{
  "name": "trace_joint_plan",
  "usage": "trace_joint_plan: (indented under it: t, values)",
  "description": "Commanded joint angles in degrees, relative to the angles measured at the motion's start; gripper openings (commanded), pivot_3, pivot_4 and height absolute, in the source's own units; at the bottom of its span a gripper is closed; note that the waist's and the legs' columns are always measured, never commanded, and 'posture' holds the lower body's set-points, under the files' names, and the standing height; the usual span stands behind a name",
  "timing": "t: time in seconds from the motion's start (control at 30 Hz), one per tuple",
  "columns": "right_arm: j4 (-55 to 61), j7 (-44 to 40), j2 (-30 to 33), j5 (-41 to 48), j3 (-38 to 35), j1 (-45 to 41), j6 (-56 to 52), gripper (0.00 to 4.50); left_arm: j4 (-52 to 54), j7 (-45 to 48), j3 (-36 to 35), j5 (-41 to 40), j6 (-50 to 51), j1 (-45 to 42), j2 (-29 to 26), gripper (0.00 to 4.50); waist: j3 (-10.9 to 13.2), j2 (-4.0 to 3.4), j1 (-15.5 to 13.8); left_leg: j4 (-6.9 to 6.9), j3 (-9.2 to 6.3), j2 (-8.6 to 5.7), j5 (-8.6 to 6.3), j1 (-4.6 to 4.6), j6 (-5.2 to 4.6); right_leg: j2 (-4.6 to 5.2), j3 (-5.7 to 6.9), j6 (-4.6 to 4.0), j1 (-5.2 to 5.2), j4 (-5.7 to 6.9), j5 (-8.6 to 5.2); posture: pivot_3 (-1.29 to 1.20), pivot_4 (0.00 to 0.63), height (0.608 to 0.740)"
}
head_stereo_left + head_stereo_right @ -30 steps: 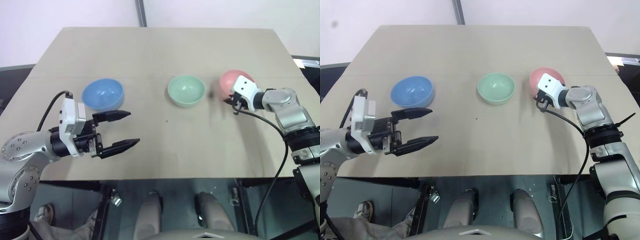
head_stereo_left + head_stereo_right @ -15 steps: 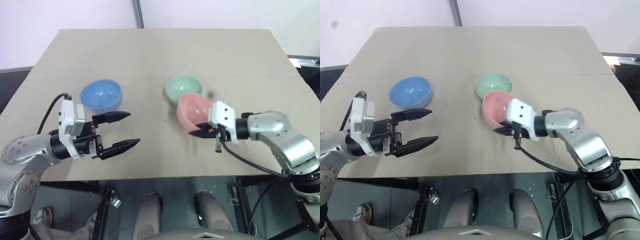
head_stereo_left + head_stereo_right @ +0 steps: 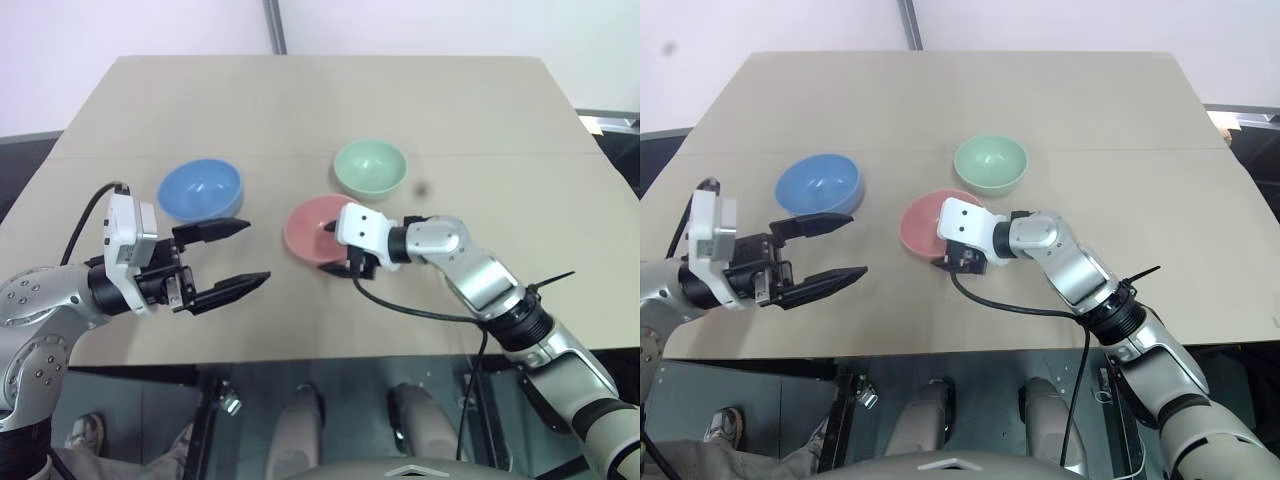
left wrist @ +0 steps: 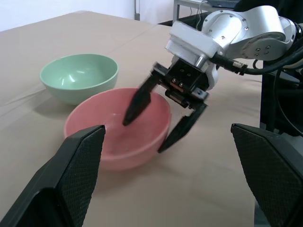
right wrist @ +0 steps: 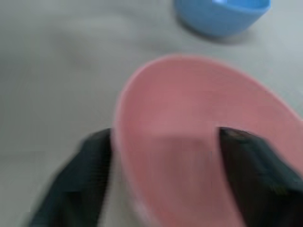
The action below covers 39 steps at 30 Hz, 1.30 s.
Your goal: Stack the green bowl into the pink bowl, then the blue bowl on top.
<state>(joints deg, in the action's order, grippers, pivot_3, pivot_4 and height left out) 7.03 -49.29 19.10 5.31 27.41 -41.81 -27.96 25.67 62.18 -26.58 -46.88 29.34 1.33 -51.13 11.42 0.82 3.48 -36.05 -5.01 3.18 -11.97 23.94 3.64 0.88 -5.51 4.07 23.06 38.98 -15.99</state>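
The pink bowl [image 3: 312, 229] is sitting upright on the tan table [image 3: 330, 100], near the middle, a plain smooth salmon-coloured plastic thing with a round rim and nothing inside it. The right gripper [image 4: 158, 125] is reaching in from the side with its two black fingers spread apart, one hanging inside the bowl and the other outside the wall, so the rim is standing between them; the fingers are looking loose about the wall rather than pinching it.

The green bowl [image 3: 370, 168] is resting just behind the pink one, a little to its right, pale mint, glossy and likewise empty, with a small gap between the two. The blue bowl [image 3: 201, 190] is lying well off to the left, sky-blue and the same size and shape as the others.

The left gripper [image 3: 231, 260] is hovering over the near left part of the table, in front of the blue bowl, its fingers wide apart and holding nothing.
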Motion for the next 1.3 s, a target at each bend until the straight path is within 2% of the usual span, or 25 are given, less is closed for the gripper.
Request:
trace_joint_plan:
  t: [0.03, 0.17, 0.27, 0.33, 0.5, 0.7, 0.83, 0.93, 1.17, 1.2, 1.3]
  values:
    - [12.0, -3.3, 0.6, 11.6, -10.7, -1.4, -5.1, 4.43, 1.4, -0.7, -1.9, -0.9, -0.5, 0.4, 0.4, 4.50, 0.0, 0.00, 0.0, 0.00, 0.00, 0.00, 0.00, 0.00, 0.00, 0.00, 0.00, 0.00, 0.00, 0.00, 0.00, 0.00, 0.150, 0.740]
    - [10.2, -3.9, 5.8, 10.9, -14.6, -4.4, -4.5, 4.43, 1.2, -1.3, -1.4, -1.2, -0.4, -0.3, 1.0, 4.50, 0.0, 0.01, -0.1, -0.02, -0.01, 0.00, 0.00, -0.03, 0.00, 0.00, 0.01, 0.01, -0.04, 0.00, 0.00, 0.00, 0.150, 0.740]
    - [-1.4, -4.8, 11.7, 2.2, -11.9, -6.1, 7.3, 4.43, 1.0, -1.4, -0.7, -0.9, -0.7, -0.7, 1.2, 4.50, 0.0, 0.02, -0.1, -0.10, 0.01, 0.00, 0.01, -0.11, -0.01, 0.00, 0.01, 0.01, -0.08, 0.03, 0.00, 0.00, 0.150, 0.740]
    - [-10.6, -4.6, 13.0, -2.0, -10.2, -7.4, 14.6, 4.43, 0.9, -1.3, -0.5, -0.7, -0.7, -0.8, 1.3, 4.50, 0.0, 0.03, 0.0, -0.18, 0.03, -0.01, 0.01, -0.12, -0.01, 0.00, 0.00, 0.02, -0.11, 0.01, 0.00, 0.00, 0.150, 0.740]
    - [-31.6, -3.9, 10.6, -9.3, -6.8, -12.1, 30.8, 4.43, 1.5, -1.5, -1.3, -1.1, -0.3, -0.4, 1.2, 4.50, 0.0, 0.00, 0.8, -0.05, 0.10, 0.00, 0.00, -0.07, -0.01, -0.01, -0.07, -0.01, 0.00, 0.01, 0.01, 0.00, 0.150, 0.740]
    - [-47.7, -2.3, 5.5, -13.9, -5.6, -17.8, 41.2, 4.43, 3.5, -2.3, -3.1, -1.9, 0.2, 1.7, 1.3, 4.50, 0.0, -0.01, 1.3, 0.11, 0.10, -0.01, 0.00, -0.05, -0.01, 0.02, -0.08, -0.03, 0.03, -0.03, 0.02, 0.00, 0.150, 0.740]
    - [-57.4, 2.1, 2.5, -18.3, -4.6, -22.3, 47.0, 4.43, 5.6, -3.6, -4.8, -2.7, 0.4, 4.2, 1.8, 4.50, 0.0, -0.01, 1.4, 0.10, 0.09, -0.03, 0.01, -0.05, 0.00, 0.04, -0.08, -0.03, 0.02, -0.03, 0.02, 0.00, 0.150, 0.740]
    - [-61.4, 2.7, 1.5, -19.5, -5.0, -23.9, 49.2, 3.72, 5.8, -3.9, -5.2, -3.1, 0.3, 4.8, 1.5, 4.50, 0.0, -0.01, 1.3, 0.10, 0.06, -0.03, 0.01, -0.07, 0.00, 0.02, -0.06, -0.03, 0.02, 0.03, 0.02, 0.00, 0.150, 0.740]
    - [-64.2, 3.9, 2.0, -22.6, -4.9, -24.5, 53.8, 0.38, 5.8, -4.5, -4.9, -3.5, 0.2, 4.6, 1.3, 4.50, 0.0, -0.02, 1.5, 0.09, 0.05, -0.04, 0.01, -0.07, 0.00, 0.02, -0.06, -0.04, 0.01, 0.04, 0.03, 0.00, 0.150, 0.740]
    - [-63.0, 4.2, 2.9, -23.1, -5.0, -24.4, 54.4, 0.07, 5.7, -4.6, -4.6, -3.4, 0.2, 4.4, 1.2, 4.50, 0.0, -0.03, 1.5, 0.09, 0.05, -0.04, 0.01, -0.08, 0.00, 0.02, -0.06, -0.04, 0.01, 0.05, 0.03, 0.00, 0.150, 0.740]
    - [-57.2, 1.1, 5.4, -20.9, -6.9, -23.2, 54.0, 0.07, 5.0, -4.8, -3.8, -3.1, -0.1, 3.7, 1.3, 4.50, 0.1, -0.05, 1.3, 0.09, 0.05, -0.04, 0.01, -0.06, 0.00, 0.03, -0.07, -0.04, 0.01, 0.04, 0.03, 0.00, 0.150, 0.740]
